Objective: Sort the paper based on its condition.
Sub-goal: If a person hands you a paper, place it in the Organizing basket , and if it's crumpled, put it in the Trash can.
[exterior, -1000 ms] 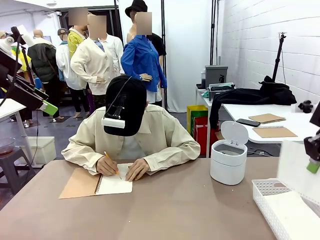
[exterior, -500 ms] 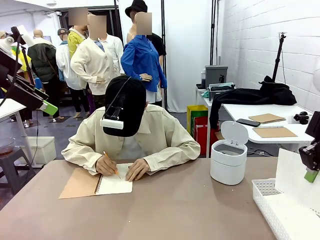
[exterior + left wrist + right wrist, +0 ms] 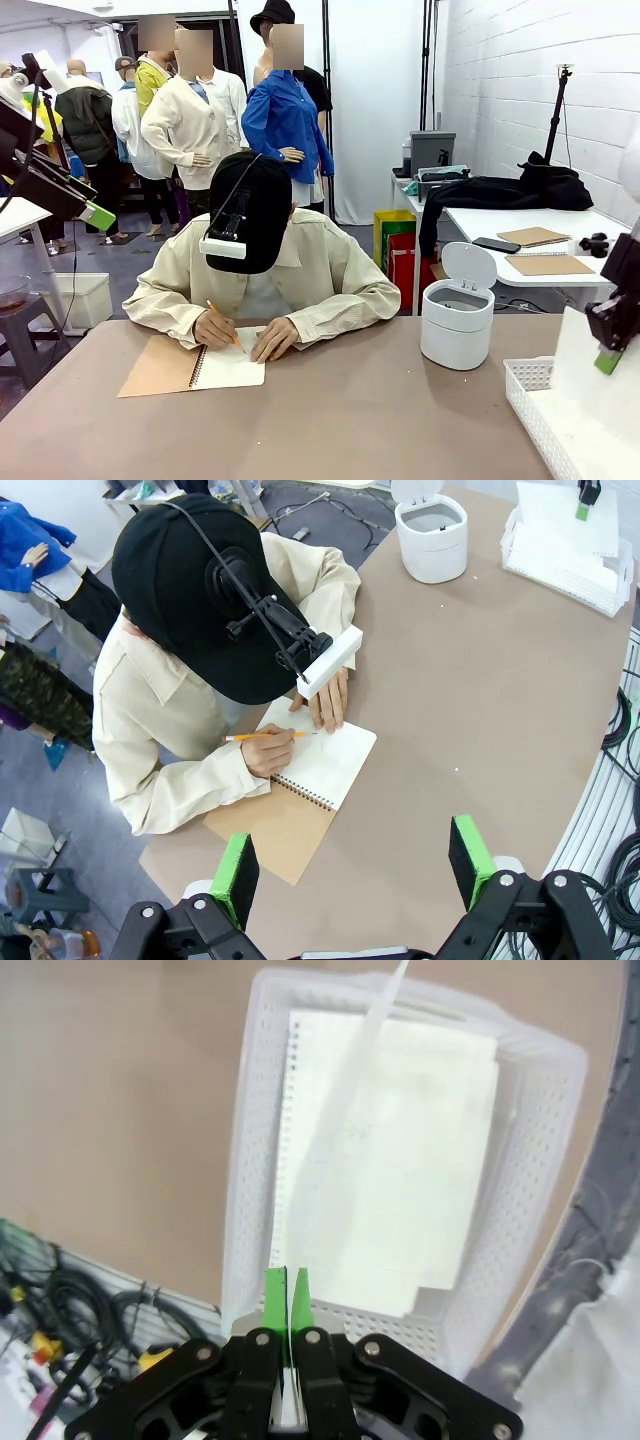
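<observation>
Overhead, right end effector (image 3: 288,1305) pinching thin white paper (image 3: 345,1100) above latticed plastic basket (image 3: 255,1140).

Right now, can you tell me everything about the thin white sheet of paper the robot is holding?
The thin white sheet of paper is plain and floppy. The right gripper pinches its edge between shut green pads, so it hangs above the white latticed plastic basket, edge-on in the right wrist view like a narrow strip. More white sheets lie flat in the basket below. Whether its lower edge touches them cannot be told.
</observation>
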Robot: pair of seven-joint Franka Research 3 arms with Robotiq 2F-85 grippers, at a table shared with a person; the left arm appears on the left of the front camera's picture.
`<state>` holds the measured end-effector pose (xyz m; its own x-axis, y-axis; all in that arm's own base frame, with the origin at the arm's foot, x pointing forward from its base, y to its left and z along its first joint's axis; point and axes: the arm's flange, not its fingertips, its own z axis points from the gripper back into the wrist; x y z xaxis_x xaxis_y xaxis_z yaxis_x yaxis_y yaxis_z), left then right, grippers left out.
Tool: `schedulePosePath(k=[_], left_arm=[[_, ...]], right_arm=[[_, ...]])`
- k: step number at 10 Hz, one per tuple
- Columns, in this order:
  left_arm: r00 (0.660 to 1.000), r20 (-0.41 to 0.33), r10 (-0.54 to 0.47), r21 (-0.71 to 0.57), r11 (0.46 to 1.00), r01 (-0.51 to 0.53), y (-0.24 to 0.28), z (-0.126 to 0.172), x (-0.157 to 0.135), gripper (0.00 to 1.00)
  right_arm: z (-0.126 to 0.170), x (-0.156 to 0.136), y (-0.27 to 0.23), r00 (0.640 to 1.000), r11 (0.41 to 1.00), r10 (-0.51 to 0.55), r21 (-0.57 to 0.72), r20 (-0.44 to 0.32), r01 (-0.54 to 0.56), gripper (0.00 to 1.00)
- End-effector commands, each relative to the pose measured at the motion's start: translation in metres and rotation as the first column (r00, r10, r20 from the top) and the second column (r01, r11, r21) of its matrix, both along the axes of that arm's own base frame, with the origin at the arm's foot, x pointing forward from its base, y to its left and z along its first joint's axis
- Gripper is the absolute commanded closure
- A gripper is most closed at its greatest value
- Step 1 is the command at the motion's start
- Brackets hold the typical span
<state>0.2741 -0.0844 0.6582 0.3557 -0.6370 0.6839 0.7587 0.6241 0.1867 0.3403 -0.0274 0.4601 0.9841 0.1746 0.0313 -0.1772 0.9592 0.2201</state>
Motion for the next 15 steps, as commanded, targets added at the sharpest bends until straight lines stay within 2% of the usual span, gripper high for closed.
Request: schedulePosePath(k=[1,2,4,5,7,10,13,15], left_arm=[[1.000,0.000,0.002,0.000,1.000,-0.002,0.000,0.000,0.000,0.00],[1.000,0.000,0.002,0.000,1.000,-0.002,0.000,0.000,0.000,0.00],[1.000,0.000,0.002,0.000,1.000,-0.002,0.000,0.000,0.000,0.00],[1.000,0.000,0.002,0.000,1.000,-0.002,0.000,0.000,0.000,0.00],[1.000,0.000,0.002,0.000,1.000,-0.002,0.000,0.000,0.000,0.00],[1.000,0.000,0.002,0.000,1.000,-0.002,0.000,0.000,0.000,0.00],[1.000,0.000,0.002,0.000,1.000,-0.002,0.000,0.000,0.000,0.00],[1.000,0.000,0.002,0.000,1.000,-0.002,0.000,0.000,0.000,0.00]], right_arm=[[-0.022,-0.007,0.010,1.000,1.000,-0.023,0.013,0.000,0.023,1.00],[-0.033,-0.006,0.010,0.999,1.000,-0.025,0.006,0.042,0.025,1.00],[-0.055,-0.012,0.006,0.997,0.999,-0.045,-0.002,0.060,0.045,1.00],[-0.065,-0.017,0.004,0.994,0.996,-0.089,0.020,0.068,0.088,1.00],[-0.090,-0.038,-0.001,0.980,0.978,-0.197,0.081,0.016,0.195,1.00],[-0.118,-0.058,-0.003,0.966,0.964,-0.257,0.073,0.017,0.255,1.00],[-0.131,-0.087,-0.003,0.967,0.969,-0.245,0.020,-0.067,0.247,1.00],[-0.127,-0.099,-0.008,0.953,0.971,-0.240,-0.025,-0.185,0.239,1.00]])
